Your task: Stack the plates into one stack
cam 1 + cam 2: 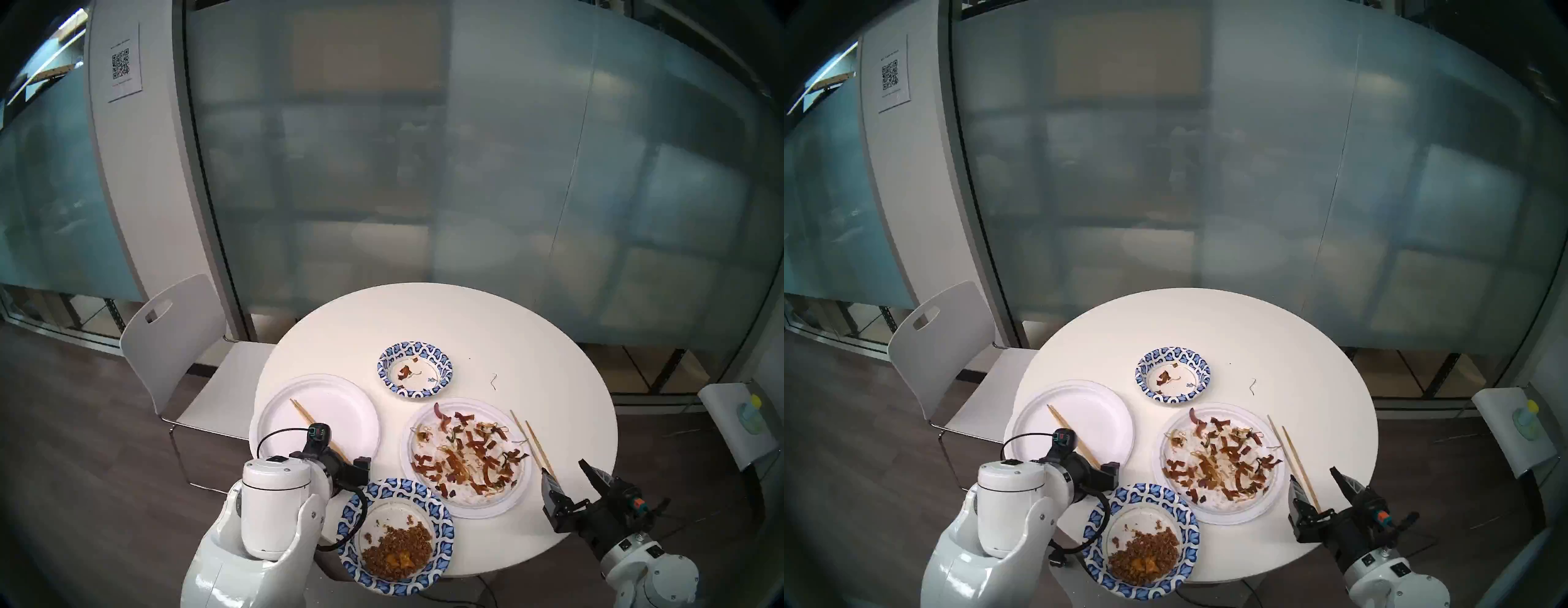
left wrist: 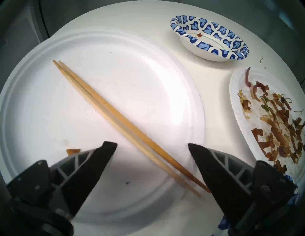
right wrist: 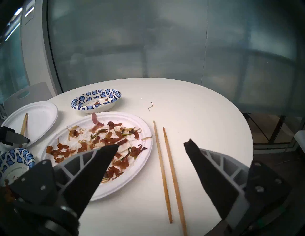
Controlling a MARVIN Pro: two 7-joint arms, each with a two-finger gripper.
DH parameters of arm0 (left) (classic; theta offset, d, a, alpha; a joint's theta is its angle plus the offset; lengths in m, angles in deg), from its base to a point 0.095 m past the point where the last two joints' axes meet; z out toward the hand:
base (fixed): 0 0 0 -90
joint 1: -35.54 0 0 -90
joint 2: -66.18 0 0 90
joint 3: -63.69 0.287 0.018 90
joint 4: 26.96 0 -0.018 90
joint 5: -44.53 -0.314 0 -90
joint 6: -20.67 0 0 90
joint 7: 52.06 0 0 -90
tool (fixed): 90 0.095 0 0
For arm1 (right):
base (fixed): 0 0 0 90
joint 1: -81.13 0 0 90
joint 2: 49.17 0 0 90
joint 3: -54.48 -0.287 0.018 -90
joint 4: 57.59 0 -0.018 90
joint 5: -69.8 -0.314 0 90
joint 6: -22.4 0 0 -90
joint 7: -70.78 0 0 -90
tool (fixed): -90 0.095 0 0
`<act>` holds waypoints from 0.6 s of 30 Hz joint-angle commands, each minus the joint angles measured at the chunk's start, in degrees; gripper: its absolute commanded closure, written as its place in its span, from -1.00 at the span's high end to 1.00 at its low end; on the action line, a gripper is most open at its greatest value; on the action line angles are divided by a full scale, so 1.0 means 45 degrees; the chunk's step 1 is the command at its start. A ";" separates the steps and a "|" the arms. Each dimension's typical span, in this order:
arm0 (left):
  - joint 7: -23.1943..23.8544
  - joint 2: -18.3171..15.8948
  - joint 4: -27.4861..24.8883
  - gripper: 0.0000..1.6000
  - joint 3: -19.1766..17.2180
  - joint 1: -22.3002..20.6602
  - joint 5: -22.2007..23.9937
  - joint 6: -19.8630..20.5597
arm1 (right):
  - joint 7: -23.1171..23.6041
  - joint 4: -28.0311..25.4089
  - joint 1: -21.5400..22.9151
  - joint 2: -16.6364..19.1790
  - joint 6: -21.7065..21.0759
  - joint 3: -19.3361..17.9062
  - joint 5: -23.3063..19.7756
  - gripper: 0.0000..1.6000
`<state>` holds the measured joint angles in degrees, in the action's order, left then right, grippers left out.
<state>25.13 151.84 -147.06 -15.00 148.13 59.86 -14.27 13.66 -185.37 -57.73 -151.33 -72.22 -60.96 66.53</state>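
Observation:
Four plates lie apart on the round table (image 1: 509, 331), with no stack. A clean white plate (image 1: 339, 390) at the left carries a pair of chopsticks (image 2: 105, 105). My left gripper (image 2: 151, 144) hovers open over its near edge, fingers either side of the chopsticks' thick ends, touching nothing. A white plate (image 1: 479, 509) strewn with brown scraps sits at centre right. A small blue-patterned plate (image 1: 384, 365) is farther back, and another (image 1: 352, 522) with brown food overhangs the near edge. My right gripper (image 1: 564, 467) is open and empty beyond the scrap plate's right side.
A second pair of chopsticks (image 3: 166, 173) lies on the table right of the scrap plate, just ahead of my right gripper. A stray food strand (image 1: 493, 381) lies mid-table. A white chair (image 1: 178, 339) stands at the table's left, and a frosted glass wall is behind.

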 commanded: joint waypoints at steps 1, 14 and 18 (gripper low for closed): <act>-0.0322 -0.0308 -0.0111 1.00 -0.0019 0.0149 0.0440 -0.0014 | -0.0019 -0.0206 0.0216 -0.0005 -0.0031 -0.0005 -0.0119 0.92; -0.0933 -0.0941 -0.0193 0.81 0.0074 0.0214 0.1449 -0.0014 | 0.0031 -0.0195 0.0352 -0.0029 -0.0066 -0.0130 -0.0133 0.94; -0.1165 -0.1120 -0.0189 0.69 0.0150 0.0166 0.1794 -0.0014 | 0.0051 -0.0182 0.0384 -0.0052 -0.0052 -0.0147 -0.0138 0.94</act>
<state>21.41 148.58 -148.07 -14.84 148.56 65.90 -14.29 13.94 -185.32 -56.66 -151.60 -72.40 -61.52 66.32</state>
